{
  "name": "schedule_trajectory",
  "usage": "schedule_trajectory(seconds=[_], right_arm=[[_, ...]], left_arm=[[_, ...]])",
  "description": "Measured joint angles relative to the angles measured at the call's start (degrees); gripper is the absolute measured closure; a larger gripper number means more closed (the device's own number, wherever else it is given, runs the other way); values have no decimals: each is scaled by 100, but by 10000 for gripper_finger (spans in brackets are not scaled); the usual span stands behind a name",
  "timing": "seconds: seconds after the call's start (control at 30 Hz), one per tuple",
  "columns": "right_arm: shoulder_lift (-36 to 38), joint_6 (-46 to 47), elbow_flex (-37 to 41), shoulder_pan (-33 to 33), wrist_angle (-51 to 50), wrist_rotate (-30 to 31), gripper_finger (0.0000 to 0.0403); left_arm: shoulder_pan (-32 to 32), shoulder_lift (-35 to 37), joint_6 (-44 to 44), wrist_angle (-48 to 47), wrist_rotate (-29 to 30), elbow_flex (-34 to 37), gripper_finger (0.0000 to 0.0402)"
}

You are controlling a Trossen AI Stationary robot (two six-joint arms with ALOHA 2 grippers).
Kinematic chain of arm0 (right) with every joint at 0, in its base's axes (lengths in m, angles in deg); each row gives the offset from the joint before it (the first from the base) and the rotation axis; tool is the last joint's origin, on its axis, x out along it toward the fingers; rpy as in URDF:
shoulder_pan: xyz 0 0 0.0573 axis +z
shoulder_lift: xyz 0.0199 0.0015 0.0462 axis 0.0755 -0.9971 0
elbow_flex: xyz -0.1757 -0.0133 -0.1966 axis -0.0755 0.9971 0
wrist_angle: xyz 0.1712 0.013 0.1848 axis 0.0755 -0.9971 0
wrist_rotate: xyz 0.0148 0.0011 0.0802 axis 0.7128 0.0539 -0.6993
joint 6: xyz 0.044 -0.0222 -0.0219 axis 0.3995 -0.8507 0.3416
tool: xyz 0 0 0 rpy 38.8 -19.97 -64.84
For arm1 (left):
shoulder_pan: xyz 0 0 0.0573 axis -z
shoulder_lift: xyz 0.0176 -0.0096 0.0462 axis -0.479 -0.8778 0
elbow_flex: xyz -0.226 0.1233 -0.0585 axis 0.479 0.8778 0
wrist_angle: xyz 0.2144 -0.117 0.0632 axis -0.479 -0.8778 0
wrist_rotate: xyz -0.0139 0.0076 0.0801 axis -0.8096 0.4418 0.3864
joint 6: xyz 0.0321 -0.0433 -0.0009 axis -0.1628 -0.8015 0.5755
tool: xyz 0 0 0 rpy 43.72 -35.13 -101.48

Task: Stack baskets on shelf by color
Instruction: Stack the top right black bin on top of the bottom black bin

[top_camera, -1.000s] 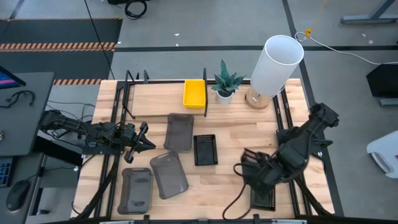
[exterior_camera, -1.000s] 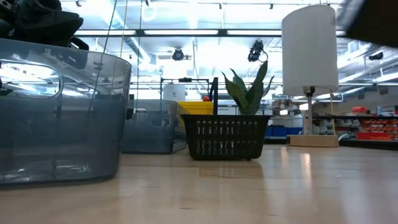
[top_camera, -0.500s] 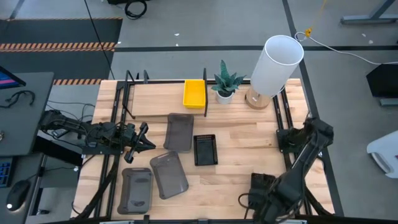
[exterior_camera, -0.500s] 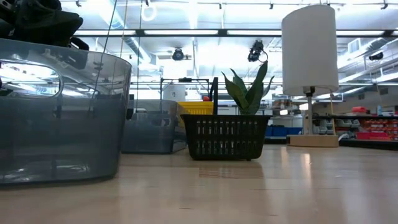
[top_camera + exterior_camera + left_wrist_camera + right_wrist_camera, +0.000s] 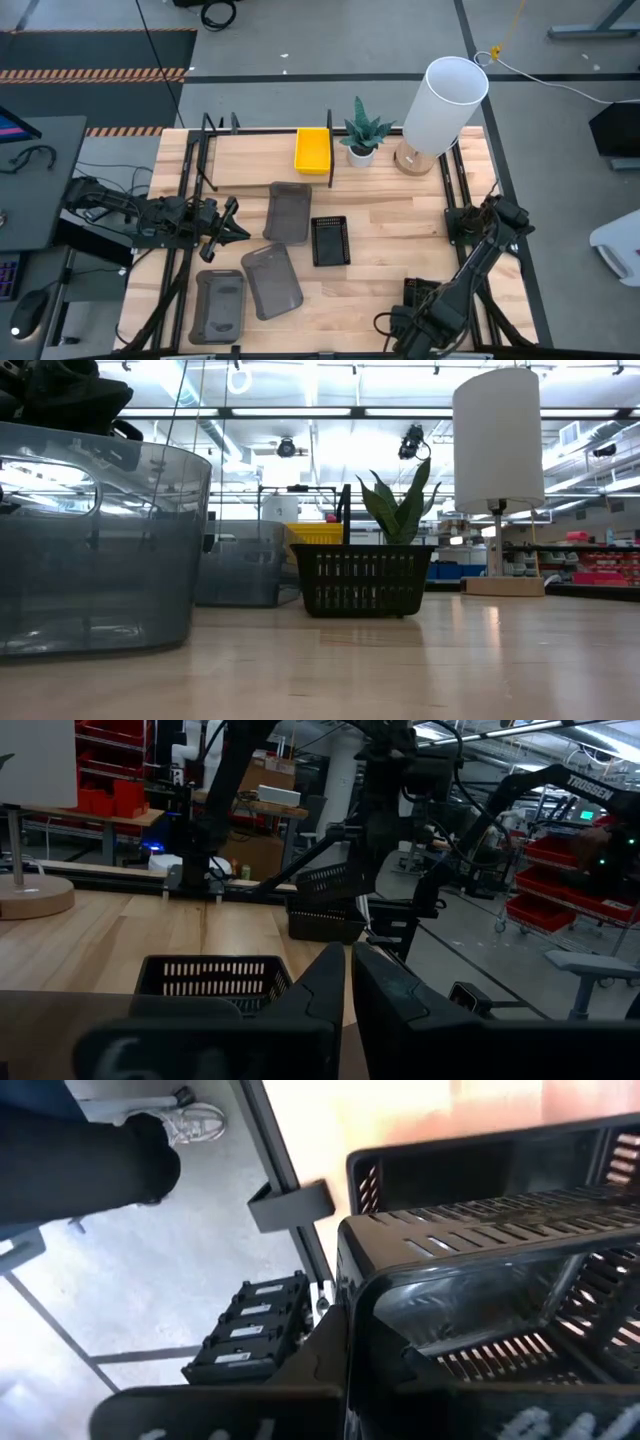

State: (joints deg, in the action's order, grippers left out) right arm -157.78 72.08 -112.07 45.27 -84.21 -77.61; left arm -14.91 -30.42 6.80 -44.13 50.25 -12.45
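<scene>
While my right arm bends low at the tabletop's (image 5: 390, 255) five o'clock corner, my right fingers (image 5: 345, 1345) pinch the rim of a black perforated basket (image 5: 490, 1280) there. Along the twelve o'clock edge runs the shelf (image 5: 250, 155), with one yellow basket (image 5: 311, 149) on it beside a white plant pot (image 5: 360, 154) and a white lamp (image 5: 443, 100). Three grey baskets (image 5: 288, 212) lie around seven o'clock, and a second black basket (image 5: 330, 240) sits at centre. My left fingers (image 5: 232, 227), at nine o'clock, are pressed together and hold nothing. White lettering on the far arm reads "TROSSEN" (image 5: 592, 784).
</scene>
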Motion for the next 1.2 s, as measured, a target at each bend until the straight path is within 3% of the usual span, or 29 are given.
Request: schedule_trajectory(seconds=[0.3,0.7,0.97,1.2], right_arm=[[4,2,126,-90,125,406,398],[0,-22,1465,-104,1035,210,395],[37,-831,2011,-451,1355,108,395],[27,-2126,2021,-1102,1241,489,394]], left_arm=[[0,0,0,0,0,0,363],[0,0,0,0,2,0,373],[0,0,0,0,2,0,363],[0,0,0,0,0,0,369]])
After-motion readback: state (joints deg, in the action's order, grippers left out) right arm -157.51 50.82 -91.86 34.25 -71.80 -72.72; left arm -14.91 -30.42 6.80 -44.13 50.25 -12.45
